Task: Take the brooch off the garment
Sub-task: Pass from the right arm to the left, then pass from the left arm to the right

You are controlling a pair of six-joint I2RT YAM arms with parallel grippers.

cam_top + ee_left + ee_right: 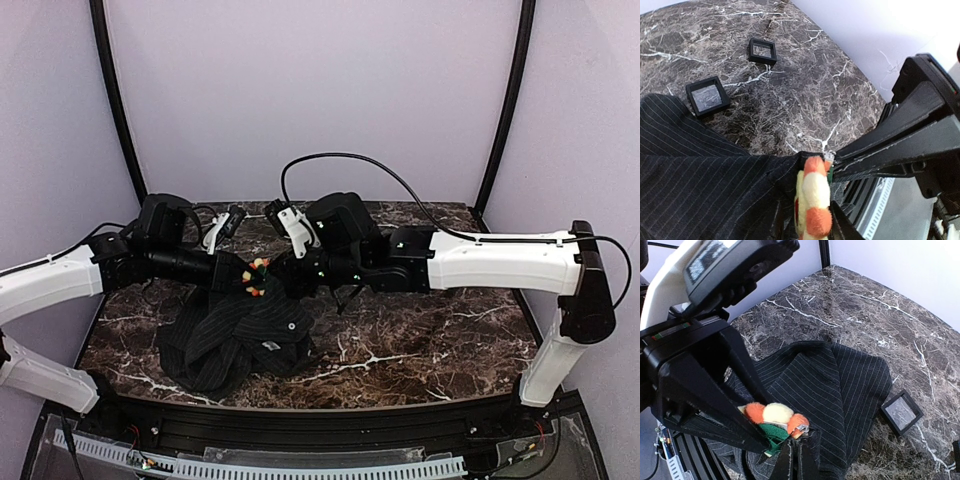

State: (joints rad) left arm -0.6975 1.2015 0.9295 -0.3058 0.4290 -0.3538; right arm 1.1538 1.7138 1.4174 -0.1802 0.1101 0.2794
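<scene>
The brooch (257,277) has orange and cream petals with green, and is pinned to the raised top of the black pinstriped garment (240,335). My left gripper (240,272) is shut on the brooch, which shows edge-on between its jaws in the left wrist view (815,192). My right gripper (273,281) meets it from the right and is shut on a fold of the garment (840,385) right beside the brooch (772,416) and its metal clasp. The garment (700,170) hangs from both grippers down to the table.
Two small black square boxes (707,96) (762,51) lie on the dark marble table (420,340) behind the garment. One box (901,411) shows beside the cloth in the right wrist view. Pale walls close in the back and sides.
</scene>
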